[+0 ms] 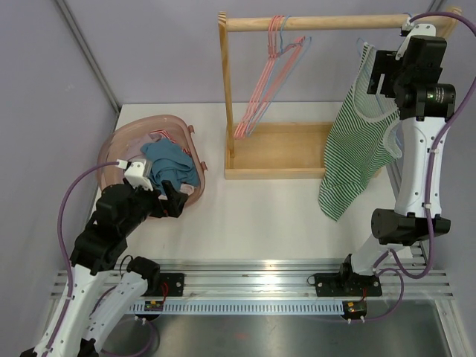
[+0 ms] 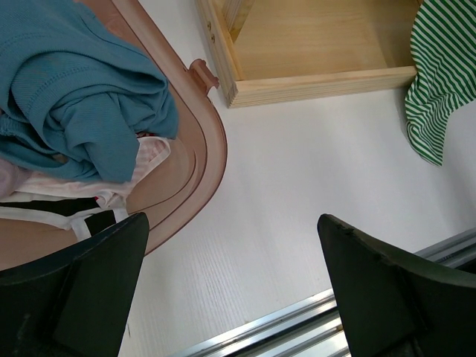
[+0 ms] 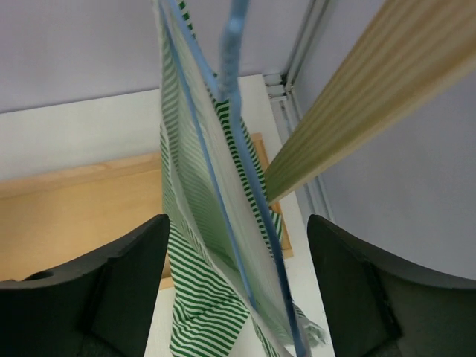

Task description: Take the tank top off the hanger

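Note:
A green-and-white striped tank top (image 1: 358, 149) hangs on a thin blue hanger (image 3: 232, 82) from the right end of the wooden rod (image 1: 320, 23). My right gripper (image 1: 381, 74) is up at the hanger's shoulder. In the right wrist view it (image 3: 236, 223) is open, with the hanger wires and the tank top (image 3: 195, 216) between its two fingers, not pinched. My left gripper (image 1: 175, 199) is low at the left, open and empty (image 2: 232, 219), over the table beside the pink basket. The tank top's hem shows at the right of the left wrist view (image 2: 435, 82).
A pink basket (image 1: 123, 141) holds a blue garment (image 1: 169, 163) and other clothes. Empty pink hangers (image 1: 264, 82) hang at the rod's left. The rack's wooden base tray (image 1: 279, 152) lies under the rod. A metal rail (image 1: 253, 271) runs along the near edge.

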